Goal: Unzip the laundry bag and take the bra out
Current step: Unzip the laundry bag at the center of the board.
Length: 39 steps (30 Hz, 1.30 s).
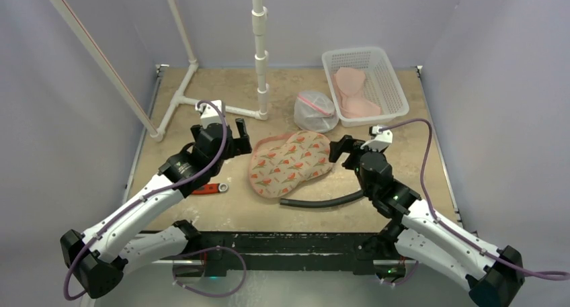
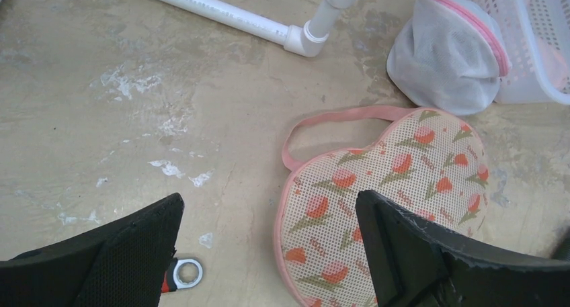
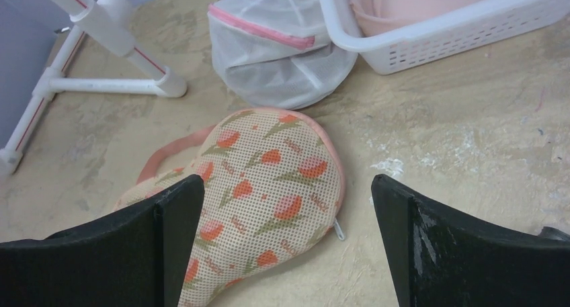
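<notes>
Overhead, a scuffed tan tabletop (image 1: 222, 85) blotched with white marks fills a booth of pale lavender walls (image 1: 60, 119), with a white PVC pipe frame (image 1: 261, 58) standing at the far left and its foot spread across the surface. At centre lies the tulip-print laundry bag (image 1: 290, 162), flat and two-lobed, trimmed in pink, its strap loop (image 2: 336, 119) curling off the far-left side and its zipper pull (image 3: 338, 230) resting at the edge of the right-hand lobe; whether a bra is inside cannot be told. The left gripper (image 2: 267, 199) hangs just left of the bag and the right gripper (image 3: 288, 179) just right of it, each with jaws spread wide and nothing between them, neither touching the fabric. Just behind the bag sits a white mesh bag (image 1: 314, 112) with a pink zipper, leaning against a white plastic basket (image 1: 374, 119) of pink garments (image 1: 353, 92) in the far-right corner. A black hose (image 1: 322, 201) curves along the bag's near side, and a red-handled wrench (image 1: 210, 188) lies near the left arm. Bare surface opens to the bag's left, between pipe foot and wrench, and to the right toward the table's metal-edged side.
</notes>
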Each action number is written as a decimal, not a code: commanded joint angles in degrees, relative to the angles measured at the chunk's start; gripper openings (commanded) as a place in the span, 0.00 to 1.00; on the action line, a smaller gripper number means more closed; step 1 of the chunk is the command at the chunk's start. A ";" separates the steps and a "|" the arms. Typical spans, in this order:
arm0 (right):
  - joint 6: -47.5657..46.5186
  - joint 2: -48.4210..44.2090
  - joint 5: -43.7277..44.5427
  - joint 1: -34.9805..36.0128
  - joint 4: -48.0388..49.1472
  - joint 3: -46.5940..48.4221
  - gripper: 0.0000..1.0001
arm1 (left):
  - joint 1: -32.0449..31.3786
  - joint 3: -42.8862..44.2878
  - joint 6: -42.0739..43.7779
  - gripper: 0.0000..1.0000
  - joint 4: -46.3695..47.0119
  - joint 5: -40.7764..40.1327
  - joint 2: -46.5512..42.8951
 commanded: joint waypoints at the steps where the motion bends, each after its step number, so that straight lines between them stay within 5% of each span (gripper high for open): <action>1: -3.60 0.25 -5.20 0.09 1.30 2.60 0.98 | 0.24 -0.88 1.89 0.99 0.85 0.96 -1.11; 6: -8.11 1.08 -9.22 0.10 4.66 2.66 0.95 | 0.17 -4.53 0.12 0.94 1.16 -1.51 -5.90; 12: -3.38 7.28 -13.23 0.10 2.24 3.21 0.95 | 0.23 -9.64 -2.72 0.93 3.52 6.07 -7.84; 20: 3.38 12.11 -19.90 -0.48 6.20 -0.31 0.79 | 0.18 -14.27 -6.06 0.92 6.02 10.81 -8.88; 39: 14.62 25.03 -35.18 -17.63 22.96 -10.37 0.78 | 0.19 -28.43 -18.33 0.92 19.02 17.79 -6.19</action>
